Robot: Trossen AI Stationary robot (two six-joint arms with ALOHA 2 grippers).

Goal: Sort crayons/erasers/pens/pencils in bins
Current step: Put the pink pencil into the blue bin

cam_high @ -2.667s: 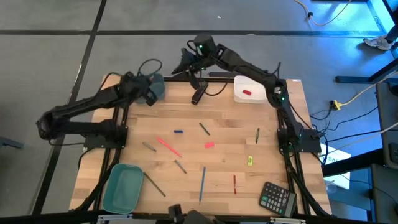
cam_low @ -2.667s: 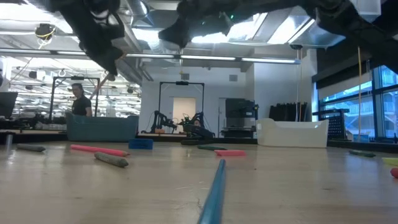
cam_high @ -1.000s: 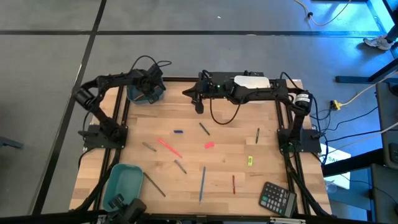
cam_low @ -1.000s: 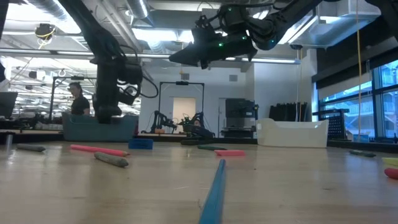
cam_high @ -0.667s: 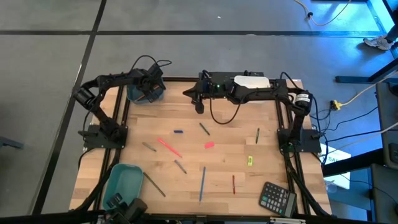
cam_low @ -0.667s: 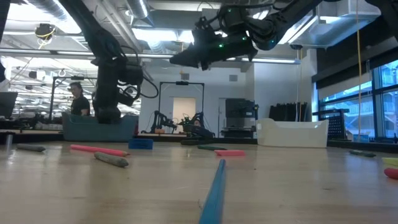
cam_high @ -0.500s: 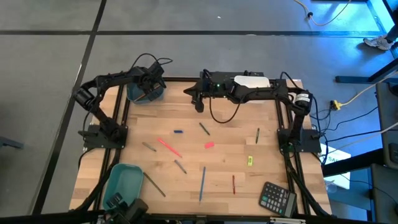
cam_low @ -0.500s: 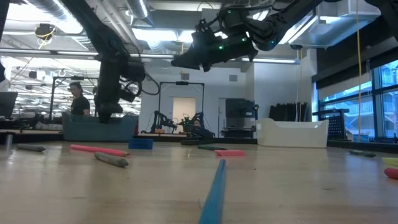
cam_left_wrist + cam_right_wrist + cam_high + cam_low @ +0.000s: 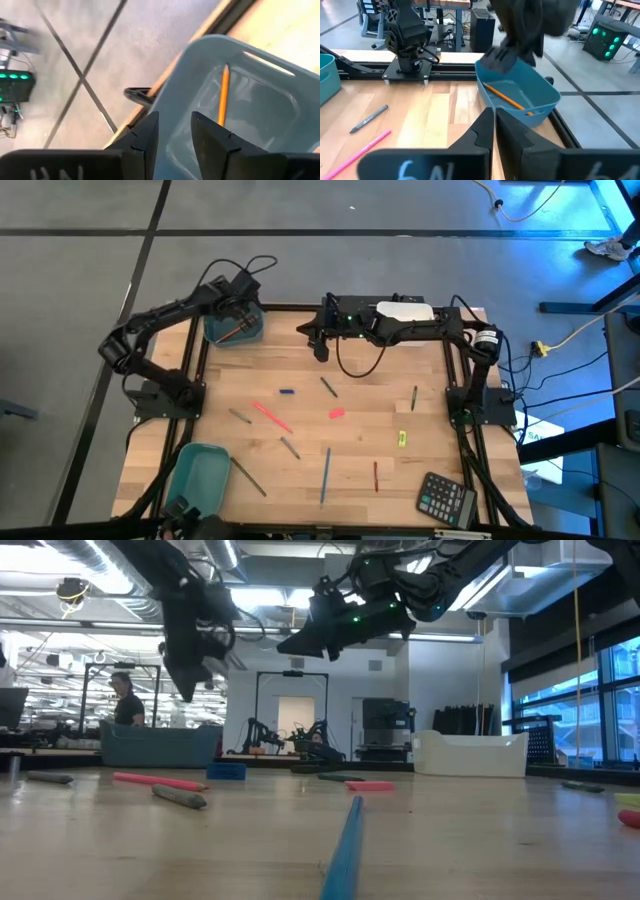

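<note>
I see, largest first:
- tabletop, pale wood, both arms at its far edge
- teal bin, near left corner
- white bin, far right side, mostly under the right arm
- blue-grey bin, far left corner; an orange pencil lies inside it
- calculator, near right corner
- left tool, raised above the blue-grey bin's rim, fingers parted and gripping nothing
- right tool, hanging above the far middle of the tabletop, fingers closed together on nothing
- blue pencil, near middle, well apart from the bins
- pink pencil, left of centre
- dark pens, among them one at centre and one to its right
- pink eraser, at centre
</note>
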